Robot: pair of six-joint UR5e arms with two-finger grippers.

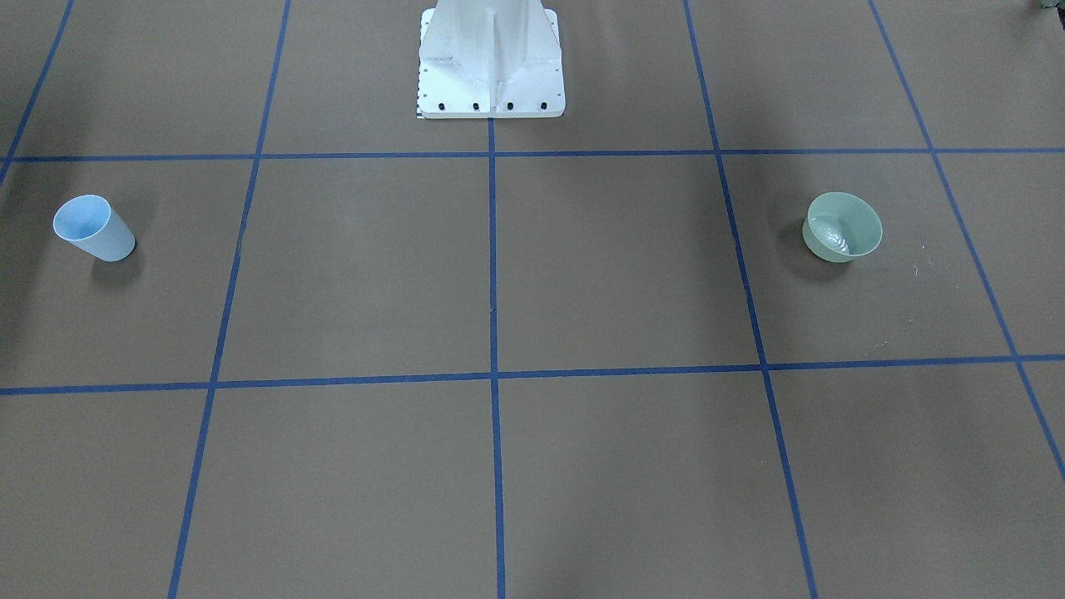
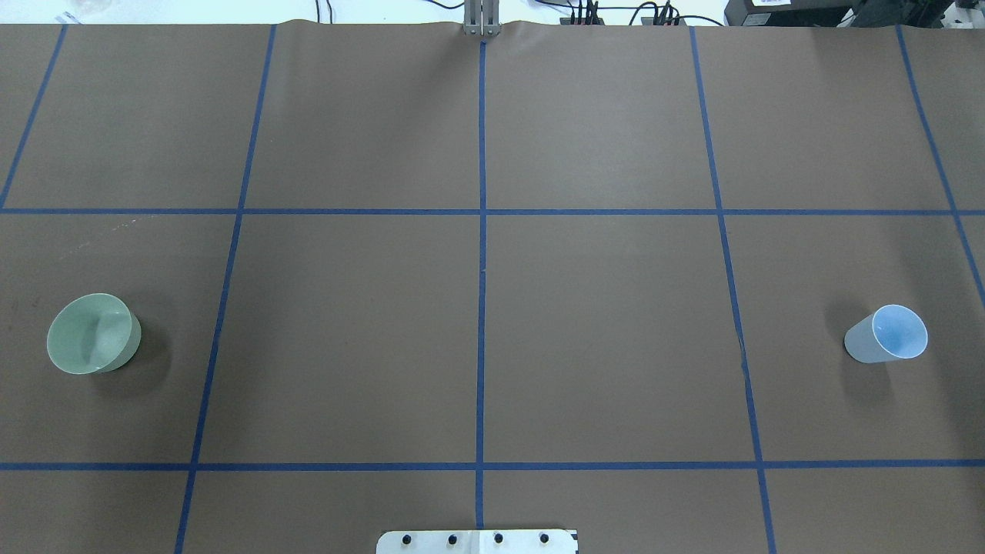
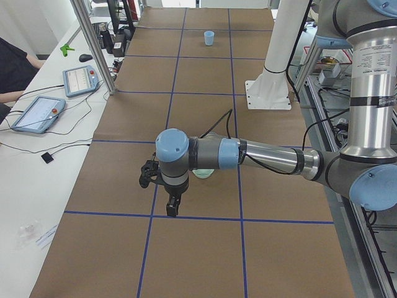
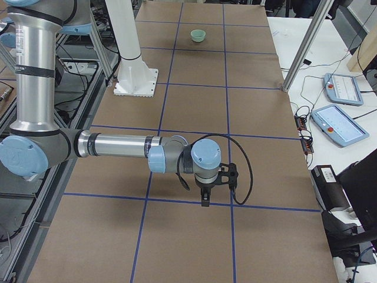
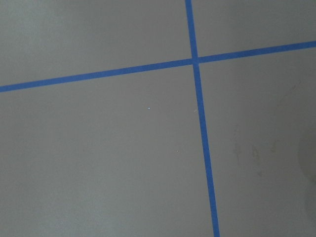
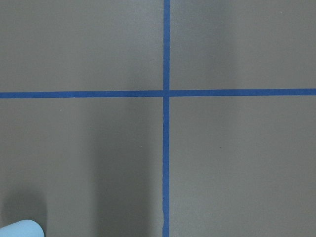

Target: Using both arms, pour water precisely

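A pale green bowl (image 1: pixel 842 226) stands upright on the robot's left side of the table, also seen in the overhead view (image 2: pixel 94 333). Shiny glints of water (image 1: pixel 834 240) lie in its bottom. A pale blue cup (image 1: pixel 94 229) stands on the opposite side (image 2: pixel 886 334); its base shows in the right wrist view (image 6: pixel 19 229). Both arms hang above the table and show only in the side views. My left gripper (image 3: pixel 172 210) points down near the bowl (image 3: pixel 203 174), which the arm half hides. My right gripper (image 4: pixel 204 200) points down too. Whether either is open or shut I cannot tell.
The white bolted pedestal (image 1: pixel 491 66) stands at the table's robot side. Blue tape lines (image 2: pixel 481 231) grid the brown table. Side benches carry control tablets (image 3: pixel 80 79) (image 4: pixel 334 124), cables and metal posts (image 3: pixel 93 43). A person's dark sleeve (image 3: pixel 13 65) shows at the left bench.
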